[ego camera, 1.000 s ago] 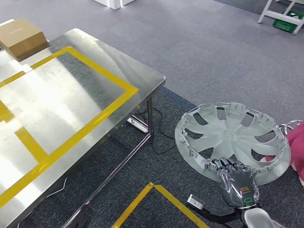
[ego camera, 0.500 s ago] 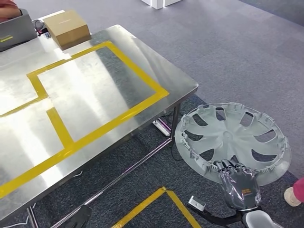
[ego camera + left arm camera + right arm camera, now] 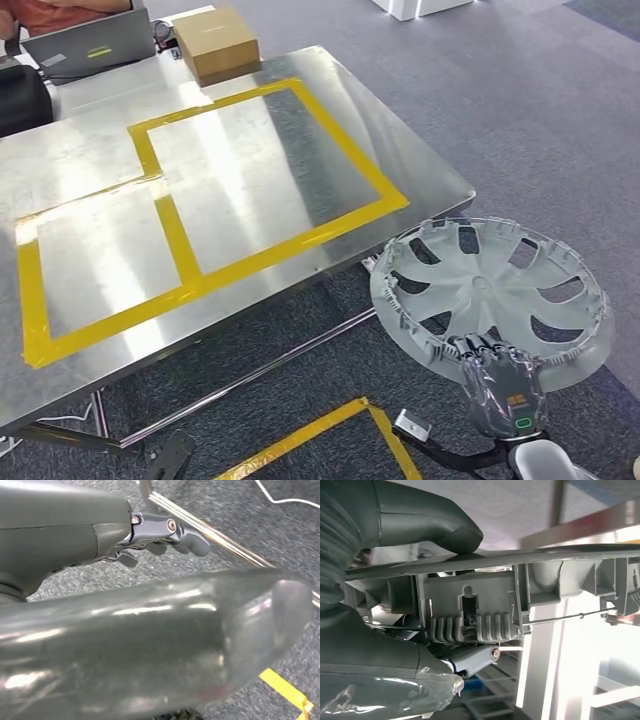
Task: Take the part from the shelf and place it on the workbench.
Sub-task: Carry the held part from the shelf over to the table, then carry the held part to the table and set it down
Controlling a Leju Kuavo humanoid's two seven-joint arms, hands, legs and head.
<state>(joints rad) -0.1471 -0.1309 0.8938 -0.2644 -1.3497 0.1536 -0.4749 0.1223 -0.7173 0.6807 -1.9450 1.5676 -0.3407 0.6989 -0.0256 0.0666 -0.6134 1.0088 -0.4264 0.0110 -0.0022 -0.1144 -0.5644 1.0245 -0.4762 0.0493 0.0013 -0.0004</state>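
Wheel cover (image 3: 490, 295) is pinched at its rim by right hand (image 3: 504, 385) (kept flat for carrying), off bench's (image 3: 226, 190) right corner.

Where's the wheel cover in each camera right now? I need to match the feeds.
Head view: wheel cover lower right, off the workbench, held at its near rim by the right robot hand.
Left wrist view: not in it.
Right wrist view: its ribbed rim crosses the middle.
Shared landmark: the right robot hand on that rim.
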